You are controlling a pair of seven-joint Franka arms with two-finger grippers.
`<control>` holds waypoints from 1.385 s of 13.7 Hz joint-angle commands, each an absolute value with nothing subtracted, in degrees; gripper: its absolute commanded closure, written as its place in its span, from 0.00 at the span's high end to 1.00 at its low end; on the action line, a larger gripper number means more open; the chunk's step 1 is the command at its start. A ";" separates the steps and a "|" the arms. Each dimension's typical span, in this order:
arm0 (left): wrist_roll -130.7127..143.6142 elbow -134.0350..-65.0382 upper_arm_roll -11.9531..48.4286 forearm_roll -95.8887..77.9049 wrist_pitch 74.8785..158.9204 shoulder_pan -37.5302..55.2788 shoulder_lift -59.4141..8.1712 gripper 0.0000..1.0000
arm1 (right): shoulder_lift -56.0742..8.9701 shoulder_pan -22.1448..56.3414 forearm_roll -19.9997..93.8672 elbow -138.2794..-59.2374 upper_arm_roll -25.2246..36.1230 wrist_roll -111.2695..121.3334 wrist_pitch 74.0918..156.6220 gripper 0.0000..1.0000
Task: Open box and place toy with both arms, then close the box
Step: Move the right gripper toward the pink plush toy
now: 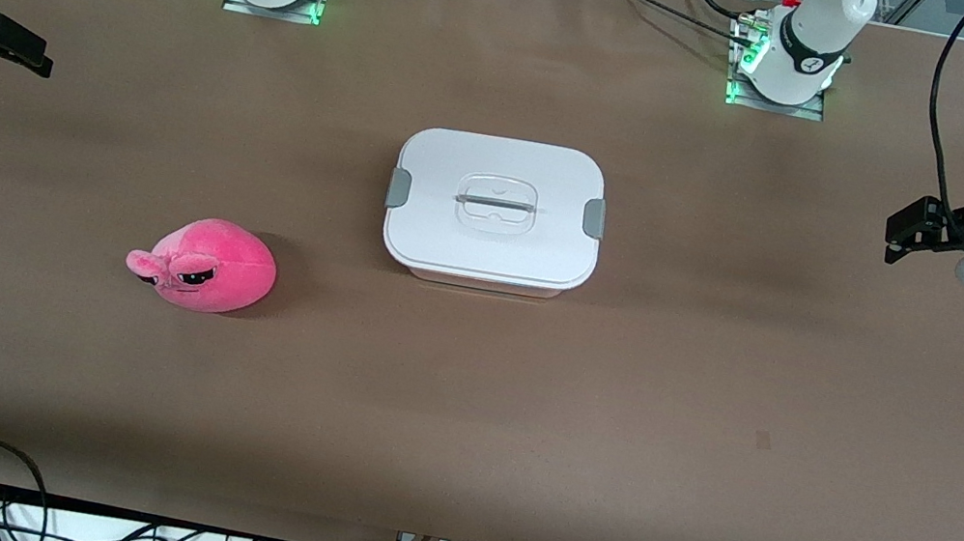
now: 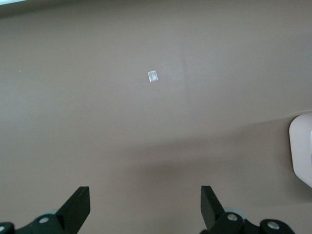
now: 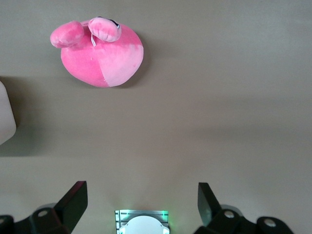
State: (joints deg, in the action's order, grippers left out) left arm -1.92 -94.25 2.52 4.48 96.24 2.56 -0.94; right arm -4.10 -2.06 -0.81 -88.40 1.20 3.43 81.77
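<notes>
The box (image 1: pixel 495 209) stands shut in the middle of the table, with its white lid on, grey clips at both ends and a clear centre handle. Its edge shows in the left wrist view (image 2: pixel 303 151) and in the right wrist view (image 3: pixel 5 117). The toy (image 1: pixel 204 265), a hot-pink plush, lies on the table nearer the front camera than the box, toward the right arm's end; it also shows in the right wrist view (image 3: pixel 100 53). My left gripper (image 1: pixel 907 234) (image 2: pixel 145 204) hangs open and empty over the left arm's end. My right gripper (image 1: pixel 24 52) (image 3: pixel 141 200) hangs open and empty over the right arm's end.
The brown table top (image 1: pixel 620 382) spreads around the box and the toy. A small pale square mark (image 1: pixel 764 441) lies on it, also seen in the left wrist view (image 2: pixel 152 76). The right arm's base (image 3: pixel 141 223) glows green. Cables run along the table's front edge (image 1: pixel 107 521).
</notes>
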 commanded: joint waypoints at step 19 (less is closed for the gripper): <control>-2.11 -93.43 2.55 3.87 95.19 2.81 -0.53 1.00 | -5.79 -2.20 1.06 -87.28 0.35 2.90 83.14 1.00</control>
